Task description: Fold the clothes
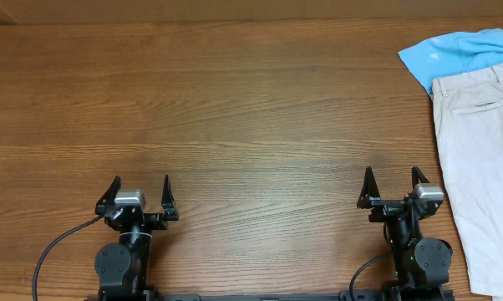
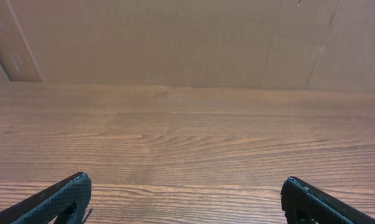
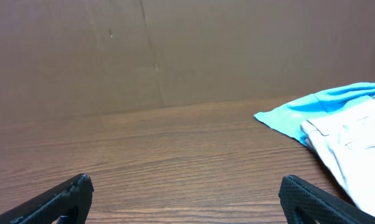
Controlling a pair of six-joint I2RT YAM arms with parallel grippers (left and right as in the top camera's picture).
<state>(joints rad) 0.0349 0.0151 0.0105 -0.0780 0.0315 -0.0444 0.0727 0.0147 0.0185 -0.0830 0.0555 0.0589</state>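
Note:
The beige shorts (image 1: 484,167) lie flat along the table's right edge, waistband at the far end, a welt pocket showing. They also show at the right of the right wrist view (image 3: 359,143). My right gripper (image 1: 393,176) is open and empty near the front edge, just left of the shorts. My left gripper (image 1: 140,186) is open and empty at the front left, far from the shorts. In the wrist views both pairs of fingers stand wide apart, left (image 2: 186,186) and right (image 3: 186,186), over bare wood.
A light blue shirt (image 1: 456,52) lies at the far right corner, partly under the shorts' waistband, and shows in the right wrist view (image 3: 312,109). A brown cardboard wall (image 3: 175,50) stands behind the wooden table (image 1: 235,125).

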